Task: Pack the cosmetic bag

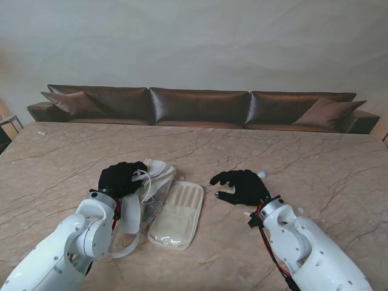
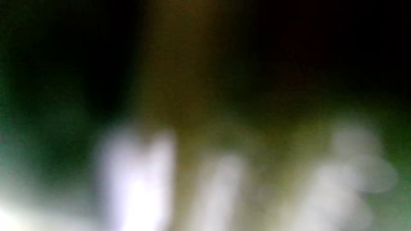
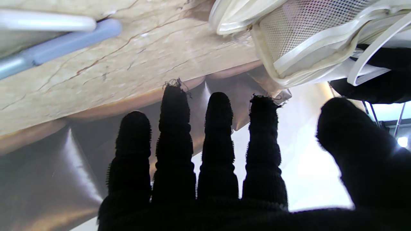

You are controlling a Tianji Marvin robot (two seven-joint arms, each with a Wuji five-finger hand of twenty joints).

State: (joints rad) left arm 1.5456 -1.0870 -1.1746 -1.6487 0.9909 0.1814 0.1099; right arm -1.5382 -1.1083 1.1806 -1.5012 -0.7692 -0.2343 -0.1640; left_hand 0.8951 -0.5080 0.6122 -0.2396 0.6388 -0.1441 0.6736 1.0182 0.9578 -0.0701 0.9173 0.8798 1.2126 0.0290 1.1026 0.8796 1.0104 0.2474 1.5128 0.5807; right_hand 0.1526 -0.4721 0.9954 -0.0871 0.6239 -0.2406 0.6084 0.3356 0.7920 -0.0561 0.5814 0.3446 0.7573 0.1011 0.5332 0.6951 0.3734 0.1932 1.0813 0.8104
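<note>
The cream cosmetics bag [image 1: 159, 182] lies open to my left of centre, its mesh side [image 3: 305, 35] showing in the right wrist view. Its flat padded flap [image 1: 179, 213] is spread toward me. My left hand [image 1: 121, 177] in a black glove grips the bag's left edge, with a white strap looped over it. To the right of the bag, my right hand [image 1: 242, 186] hovers low over the marble with its fingers [image 3: 218, 144] spread and nothing in it. A small white item [image 1: 262, 174] lies just beyond that hand; up close it reads as a white and a lilac tube [image 3: 74, 37]. The left wrist view is only blur.
The marble table [image 1: 315, 163] stretches wide around both hands. A brown leather sofa [image 1: 200, 106] runs along its far edge. A dark chair [image 1: 7, 127] stands at the far left corner.
</note>
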